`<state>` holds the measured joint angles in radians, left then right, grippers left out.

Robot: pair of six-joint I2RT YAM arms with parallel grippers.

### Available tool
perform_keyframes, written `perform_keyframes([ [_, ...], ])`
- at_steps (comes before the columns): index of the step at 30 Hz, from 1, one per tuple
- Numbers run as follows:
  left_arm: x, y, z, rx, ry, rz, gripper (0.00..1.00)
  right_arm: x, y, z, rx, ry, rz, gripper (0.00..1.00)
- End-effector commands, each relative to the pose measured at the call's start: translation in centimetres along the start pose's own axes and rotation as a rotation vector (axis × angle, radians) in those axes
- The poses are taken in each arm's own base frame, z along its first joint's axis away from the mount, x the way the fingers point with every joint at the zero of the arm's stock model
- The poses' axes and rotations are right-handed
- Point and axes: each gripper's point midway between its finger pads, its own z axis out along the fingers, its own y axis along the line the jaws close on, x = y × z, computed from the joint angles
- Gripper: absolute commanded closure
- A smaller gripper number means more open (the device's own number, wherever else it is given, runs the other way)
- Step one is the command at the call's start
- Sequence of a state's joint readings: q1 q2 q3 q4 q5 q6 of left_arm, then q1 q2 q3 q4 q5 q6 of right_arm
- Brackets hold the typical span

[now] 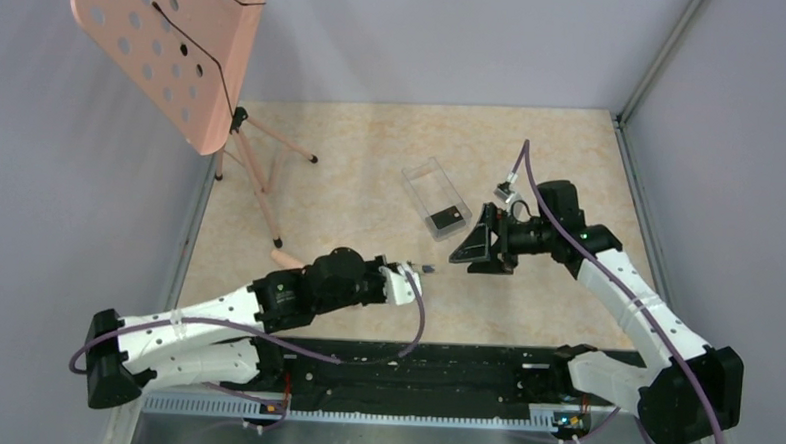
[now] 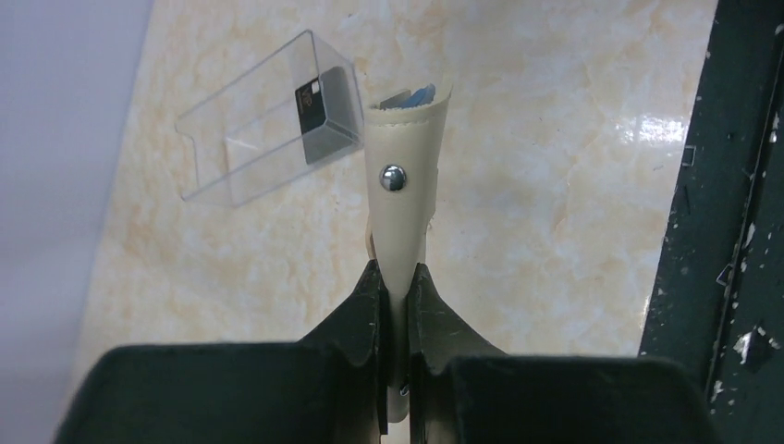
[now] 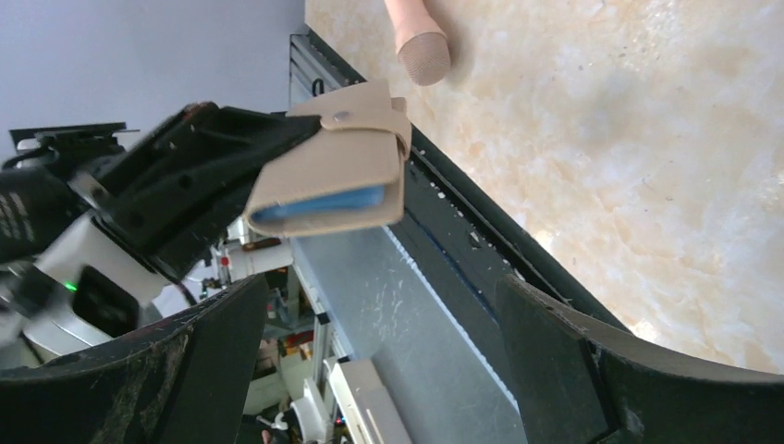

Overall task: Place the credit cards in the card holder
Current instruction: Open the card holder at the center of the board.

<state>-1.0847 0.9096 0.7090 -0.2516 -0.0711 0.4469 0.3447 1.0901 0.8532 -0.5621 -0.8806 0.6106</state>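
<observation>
Tan leather fills the middle of my left wrist view. The card holder (image 2: pixel 405 185) sticks out past my left gripper (image 2: pixel 396 282), whose fingers are pressed together on one of its edges and pinch it edge-on. A strap with a metal snap stud (image 2: pixel 394 177) folds over its closed faces, and a strip of blue shows between the tan faces at the tip.

From above, I hold the holder off the table (image 1: pixel 372 161), over its near part and pointing right. My right gripper (image 3: pixel 379 305) faces it from the right with its fingers spread wide, holding nothing. In the right wrist view the holder sits beyond my two spread fingertips and roughly in line with the gap between them, apart from both. The black rail (image 3: pixel 462 240) at the table's near edge passes behind it.

One dark credit card (image 1: pixel 446 220) lies inside the clear box (image 1: pixel 432 189), at the box's near end. The box rests flat on the table, farther out than both grippers and near my right wrist, and neither gripper touches it. From the left wrist the box and its card appear beyond the holder and to its left. I cannot tell whether any card sits inside the holder.

A pink music stand (image 1: pixel 166 52) stands at the far left.
</observation>
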Motion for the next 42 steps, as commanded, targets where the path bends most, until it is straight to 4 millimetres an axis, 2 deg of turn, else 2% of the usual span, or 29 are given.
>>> perform_keyframes([
  [1, -3.2, 0.9, -1.0, -0.056, -0.057, 0.336, 1.00, -1.3, 3.2, -0.5, -0.098, -0.011, -0.042, 0.08],
  [5, -5.1, -1.1, -1.5, -0.030, -0.135, 0.590, 1.00, -1.1, 3.4, -0.4, -0.120, 0.004, -0.026, 0.07],
  [10, -8.2, -0.4, -2.6, -0.236, -0.199, 0.755, 1.00, -0.6, 3.8, -0.3, -0.174, 0.030, -0.011, 0.07],
  [16, -10.4, -1.4, -2.5, -0.324, -0.161, 0.954, 1.00, 0.1, 5.1, -0.4, -0.287, 0.070, 0.008, 0.06],
  [21, -11.5, -1.5, -2.0, -0.416, -0.094, 1.055, 1.00, 1.7, 4.4, -0.2, -0.292, 0.125, 0.020, 0.06],
  [28, -12.2, -1.1, -2.4, -0.470, -0.089, 1.029, 1.00, 3.9, 4.7, -0.3, -0.337, 0.207, 0.021, 0.10],
  [30, -12.2, -1.0, -2.6, -0.477, -0.087, 1.021, 1.00, 4.3, 4.7, -0.4, -0.350, 0.221, 0.030, 0.18],
  [36, -11.9, -1.1, -2.8, -0.472, -0.082, 1.013, 1.00, 3.6, 6.8, -1.1, -0.445, 0.176, -0.004, 0.56],
  [37, -11.8, -1.2, -2.8, -0.469, -0.080, 1.013, 1.00, 3.4, 7.2, -1.3, -0.456, 0.167, -0.005, 0.67],
  [39, -11.7, -1.2, -2.7, -0.469, -0.077, 1.005, 1.00, 3.2, 7.6, -1.4, -0.470, 0.158, -0.010, 0.95],
  [40, -11.6, -1.3, -2.7, -0.470, -0.075, 1.001, 1.00, 3.2, 7.7, -1.5, -0.471, 0.157, -0.013, 1.00],
  [41, -11.6, -1.3, -2.7, -0.471, -0.071, 0.996, 0.96, 3.1, 7.9, -1.5, -0.473, 0.155, -0.019, 1.00],
  [42, -11.4, -1.4, -2.5, -0.468, -0.068, 0.990, 0.85, 3.0, 8.0, -1.6, -0.474, 0.153, -0.027, 1.00],
])
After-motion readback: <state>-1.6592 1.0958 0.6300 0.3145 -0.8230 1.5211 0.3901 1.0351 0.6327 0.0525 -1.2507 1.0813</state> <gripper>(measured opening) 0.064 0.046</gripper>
